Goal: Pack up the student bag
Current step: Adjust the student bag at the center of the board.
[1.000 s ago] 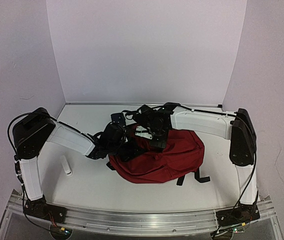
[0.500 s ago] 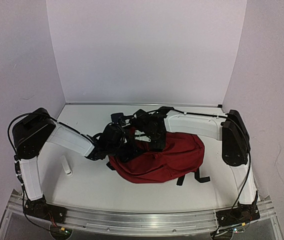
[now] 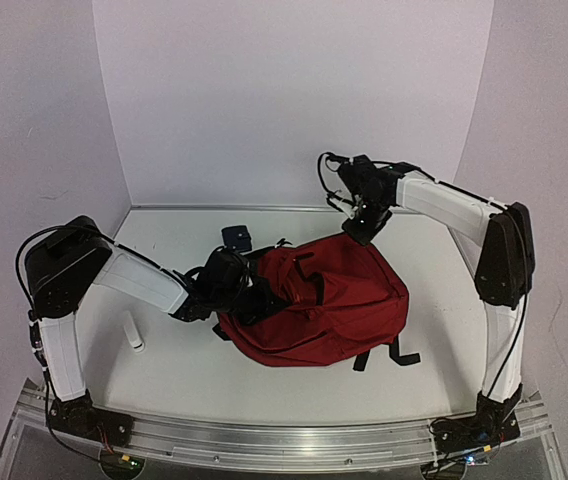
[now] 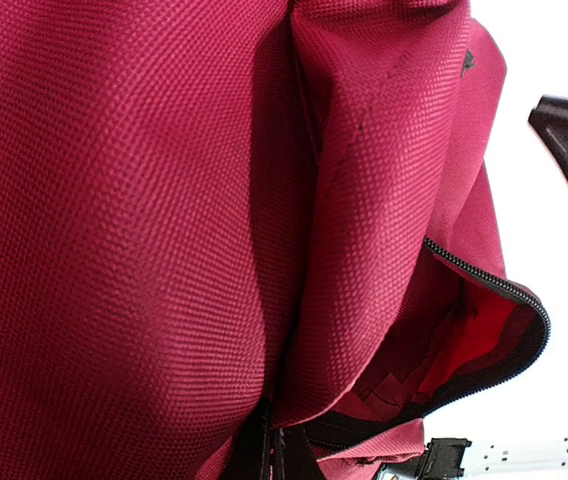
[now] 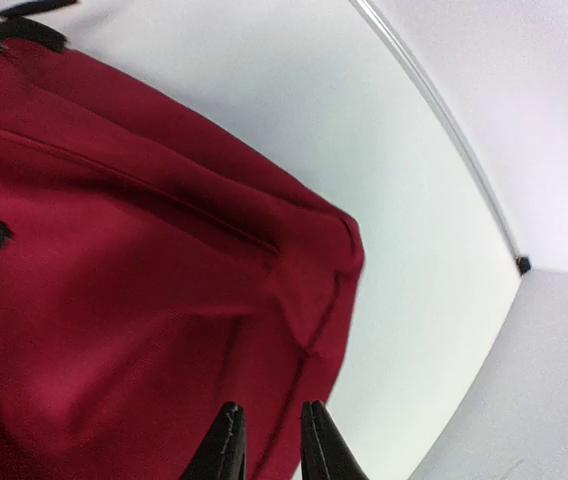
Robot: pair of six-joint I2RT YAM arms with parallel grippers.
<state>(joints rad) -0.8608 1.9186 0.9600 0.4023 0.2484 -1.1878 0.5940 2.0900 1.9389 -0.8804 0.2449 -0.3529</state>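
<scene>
Risen off the student bag [image 3: 329,300] to the top view's upper middle, the right fingers [image 5: 226,445] hang slightly apart and empty, while the left fingers [image 3: 251,300] pinch its left edge on the counter [image 3: 179,365], leaving packing unstarted.

My left gripper [image 3: 252,300] was clamped shut, arm stretched low; my right gripper [image 5: 270,412] hung high (jaws a sliver apart), arm reaching far.

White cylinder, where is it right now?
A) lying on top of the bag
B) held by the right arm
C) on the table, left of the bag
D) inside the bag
C: the white cylinder lies on the table, left of the student bag and apart from it.
</scene>
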